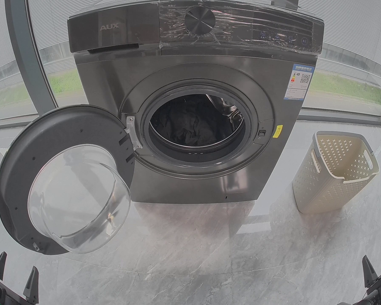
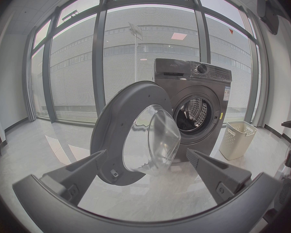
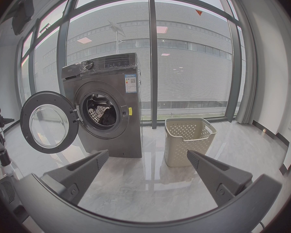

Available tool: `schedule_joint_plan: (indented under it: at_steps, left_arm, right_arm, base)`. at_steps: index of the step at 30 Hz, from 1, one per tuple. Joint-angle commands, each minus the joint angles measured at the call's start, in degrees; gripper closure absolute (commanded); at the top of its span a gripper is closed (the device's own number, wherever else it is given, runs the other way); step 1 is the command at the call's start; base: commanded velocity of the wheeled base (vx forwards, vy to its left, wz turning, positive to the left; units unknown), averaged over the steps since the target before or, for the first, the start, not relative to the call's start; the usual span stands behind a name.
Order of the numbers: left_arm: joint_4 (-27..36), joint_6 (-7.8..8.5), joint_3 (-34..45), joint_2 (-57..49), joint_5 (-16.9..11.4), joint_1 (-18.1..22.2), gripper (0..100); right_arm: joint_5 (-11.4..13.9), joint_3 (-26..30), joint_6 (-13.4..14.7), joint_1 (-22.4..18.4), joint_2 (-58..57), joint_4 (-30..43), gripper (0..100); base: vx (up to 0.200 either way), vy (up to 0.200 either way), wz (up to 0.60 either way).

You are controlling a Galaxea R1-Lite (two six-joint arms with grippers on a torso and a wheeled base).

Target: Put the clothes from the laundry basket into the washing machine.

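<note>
1. Inside the washing machine, dark clothes lie well behind the round opening.
2. The laundry basket stands at 4 o'clock from that opening, apart from the machine; its inside looks empty.
3. The left gripper at 7 o'clock and the right gripper at 5 o'clock are spread wide and hold nothing.
4. Loading seems finished, I judge: check the basket bottom, and keep both arms away from the open door at 8 o'clock.
</note>
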Motion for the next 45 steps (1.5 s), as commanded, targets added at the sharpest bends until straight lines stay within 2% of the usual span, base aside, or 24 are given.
schedule_joint_plan:
  at_steps: [1, 4, 10, 16, 19, 34, 45]
  left_arm:
    - [0.0, -0.08, 0.9, -0.6, 0.0, 0.0, 0]
    - [0.0, 0.01, 0.9, -0.6, 0.0, 0.0, 0]
    - [0.1, -0.08, 0.9, -0.6, 0.0, 0.0, 0]
    - [0.1, -0.08, 0.9, -0.6, -0.1, 0.0, 0]
    - [0.1, -0.17, 0.9, -0.6, -0.1, 0.0, 0]
    - [0.0, -0.34, 0.9, -0.6, -0.4, -0.1, 0]
    - [0.0, -0.34, 0.9, -0.6, -0.4, -0.1, 0]
  right_arm:
    - [0.2, 0.6, -0.6, 0.1, -0.6, -0.3, 0]
    - [0.3, 0.6, -0.6, 0.1, -0.6, -0.6, 0]
    - [0.3, 0.6, -0.7, 0.1, -0.6, -0.6, 0]
    - [0.3, 0.6, -0.7, 0.1, -0.6, -0.6, 0]
    - [0.3, 0.6, -0.7, 0.1, -0.6, -0.6, 0]
    - [0.4, 0.7, -0.7, 0.1, -0.6, -0.6, 0]
    - [0.4, 0.6, -0.7, 0.1, -0.6, -0.6, 0]
  base:
    - [0.000, 0.000, 0.00]
    - [0.000, 0.000, 0.00]
    - [-0.200, 0.000, 0.00]
    - [0.000, 0.000, 0.00]
    - [0.000, 0.200, 0.00]
    - [-0.200, 0.200, 0.00]
    - [-0.055, 0.000, 0.00]
